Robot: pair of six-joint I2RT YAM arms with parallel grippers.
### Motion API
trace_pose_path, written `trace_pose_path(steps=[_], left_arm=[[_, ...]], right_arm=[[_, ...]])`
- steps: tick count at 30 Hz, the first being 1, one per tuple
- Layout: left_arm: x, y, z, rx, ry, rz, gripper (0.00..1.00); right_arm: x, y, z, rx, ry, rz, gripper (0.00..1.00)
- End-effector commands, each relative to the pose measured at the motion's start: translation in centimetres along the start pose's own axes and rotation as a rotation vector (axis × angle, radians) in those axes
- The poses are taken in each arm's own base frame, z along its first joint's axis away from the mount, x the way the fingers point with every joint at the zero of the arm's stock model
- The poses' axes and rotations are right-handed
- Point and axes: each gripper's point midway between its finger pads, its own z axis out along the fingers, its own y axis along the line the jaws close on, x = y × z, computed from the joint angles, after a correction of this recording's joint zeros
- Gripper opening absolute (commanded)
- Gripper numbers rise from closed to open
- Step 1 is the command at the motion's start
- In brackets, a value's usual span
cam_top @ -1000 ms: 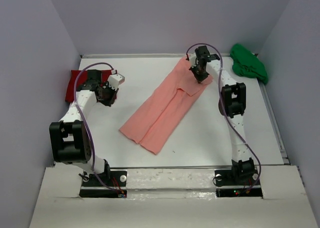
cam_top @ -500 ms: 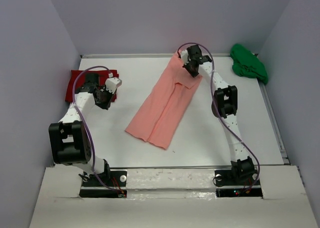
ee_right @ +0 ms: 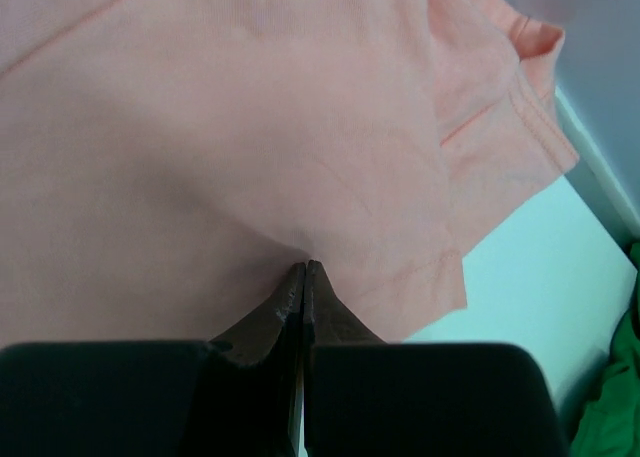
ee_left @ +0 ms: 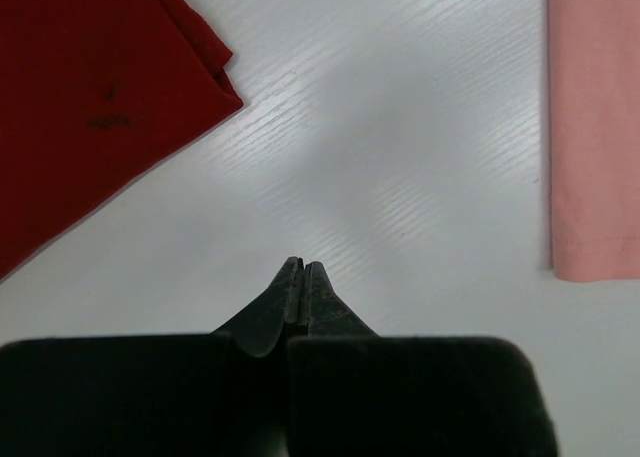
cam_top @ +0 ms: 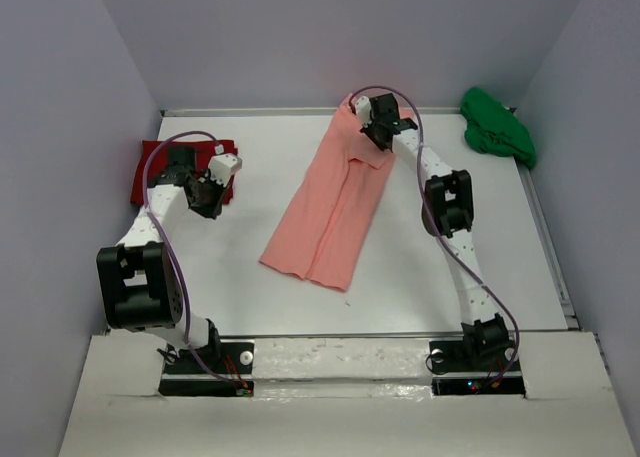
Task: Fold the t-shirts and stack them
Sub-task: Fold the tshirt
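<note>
Found right tool (ee_right: 303, 269) clamped on salmon-pink shirt (cam_top: 330, 212), upper centre of top view. Found left tool (ee_left: 302, 269) pressed together, holding nothing, over surface (ee_left: 400, 157) beside deep red shirt (ee_left: 80, 107).

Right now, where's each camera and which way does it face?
Top external: above and behind, looking down at the table; left arm, right arm show.
Left wrist: faces down at table; shut left gripper, red shirt, pink shirt.
Right wrist: faces down; right gripper pinching pink shirt, green shirt beside.
All share the pink shirt.
</note>
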Motion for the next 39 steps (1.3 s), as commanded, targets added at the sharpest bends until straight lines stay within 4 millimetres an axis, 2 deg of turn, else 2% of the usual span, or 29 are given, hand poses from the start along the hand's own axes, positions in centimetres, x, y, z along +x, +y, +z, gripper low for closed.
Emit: trace_pose_path(steps=[1, 2, 3, 5, 6, 7, 8, 9, 10, 11, 12, 13, 14, 16, 17, 19, 21, 23, 24, 25, 26, 27, 28, 29, 30, 31, 33, 35, 39], left_arm=[[-2.6, -0.1, -1.6, 0.021, -0.086, -0.003, 0.0], [-2.8, -0.3, -1.8, 0.028, -0.096, -0.007, 0.0], [-3.1, -0.4, -2.1, 0.028, -0.104, -0.005, 0.0], [-3.6, -0.6, -2.9, 0.028, -0.131, 0.003, 0.0], [-3.8, -0.7, -3.2, 0.028, -0.139, 0.006, 0.0], [-3.9, -0.8, -3.7, 0.019, -0.151, 0.012, 0.0], [-4.0, -0.9, -4.0, 0.016, -0.158, 0.015, 0.0], [-3.9, -1.0, -4.2, 0.015, -0.159, 0.016, 0.0], [-3.9, -1.1, -4.4, 0.014, -0.163, 0.02, 0.0], [-3.9, -1.4, -4.8, 0.014, -0.172, 0.022, 0.0], [-3.8, -1.6, -4.9, 0.02, -0.174, 0.023, 0.0], [-3.7, -1.8, -5.1, 0.02, -0.182, 0.029, 0.0], [-3.8, -1.9, -5.1, 0.021, -0.189, 0.029, 0.0], [-3.5, -2.2, -5.1, 0.025, -0.193, 0.027, 0.0], [-3.5, -2.4, -5.0, 0.032, -0.199, 0.024, 0.0], [-3.4, -2.6, -4.9, 0.041, -0.199, 0.018, 0.0], [-3.3, -2.7, -4.8, 0.046, -0.2, 0.016, 0.0], [-3.1, -2.8, -4.7, 0.048, -0.201, 0.013, 0.0], [-3.0, -2.9, -4.7, 0.045, -0.203, 0.013, 0.0], [-2.9, -2.9, -4.6, 0.045, -0.202, 0.013, 0.0], [-2.9, -2.8, -4.5, 0.04, -0.202, 0.009, 0.0], [-2.7, -2.8, -4.5, 0.035, -0.199, 0.008, 0.0], [-2.5, -2.7, -4.4, 0.031, -0.194, 0.008, 0.0], [-2.4, -2.7, -4.3, 0.027, -0.188, 0.005, 0.0], [-2.2, -2.5, -4.3, 0.019, -0.182, 0.008, 0.0], [-2.0, -2.6, -4.2, 0.017, -0.176, 0.008, 0.0], [-1.8, -2.5, -4.1, 0.011, -0.169, 0.009, 0.0], [-1.6, -2.5, -4.0, 0.014, -0.164, 0.009, 0.0], [-1.4, -2.6, -3.5, 0.025, -0.156, 0.009, 0.0]], right_arm=[[-5.2, -4.6, -6.3, 0.103, -0.13, 0.061, 0.0], [-6.7, -6.4, -9.3, 0.128, -0.172, 0.075, 0.0], [-5.9, -6.0, -9.9, 0.116, -0.154, 0.071, 0.0], [-6.5, -6.7, -12.6, 0.109, -0.179, 0.09, 0.0], [-8.2, -7.7, -16.4, 0.113, -0.241, 0.105, 0.0], [-7.1, -6.7, -16.9, 0.078, -0.219, 0.109, 0.0], [-7.3, -5.9, -18.4, 0.041, -0.231, 0.107, 0.0], [-8.2, -6.1, -21.3, 0.01, -0.281, 0.13, 0.0], [-7.9, -5.4, -22.1, -0.03, -0.281, 0.143, 0.0], [-6.4, -2.9, -22.8, -0.127, -0.225, 0.145, 0.0], [-6.8, -0.8, -24.3, -0.236, -0.249, 0.146, 0.0], [-4.8, 2.1, -24.6, -0.333, -0.176, 0.139, 0.0], [-4.0, 3.9, -24.9, -0.393, -0.147, 0.131, 0.0], [-2.1, 6.4, -24.8, -0.45, -0.086, 0.132, 0.0], [-0.3, 8.3, -24.2, -0.481, -0.03, 0.122, 0.0], [1.0, 8.9, -22.9, -0.462, 0.009, 0.134, 0.0], [2.0, 8.7, -21.5, -0.414, 0.046, 0.139, 0.0], [2.2, 8.5, -19.2, -0.361, 0.073, 0.138, 0.0], [1.1, 6.9, -18.7, -0.295, 0.064, 0.143, 0.0], [0.6, 6.6, -18.2, -0.288, 0.065, 0.141, 0.0], [-0.9, 6.2, -17.2, -0.285, 0.047, 0.137, 0.0], [0.6, 7.5, -16.1, -0.311, 0.104, 0.13, 0.0], [-1.2, 6.6, -16.4, -0.308, 0.077, 0.139, 0.0], [-1.5, 6.8, -16.1, -0.322, 0.078, 0.134, 0.0], [-1.1, 7.7, -14.6, -0.342, 0.105, 0.134, 0.0], [-2.3, 7.2, -15.0, -0.342, 0.085, 0.141, 0.0], [-1.8, 7.9, -13.7, -0.353, 0.111, 0.137, 0.0], [-1.7, 8.0, -13.3, -0.354, 0.117, 0.132, 0.0], [-0.1, 8.7, -12.0, -0.347, 0.164, 0.118, 0.0]])
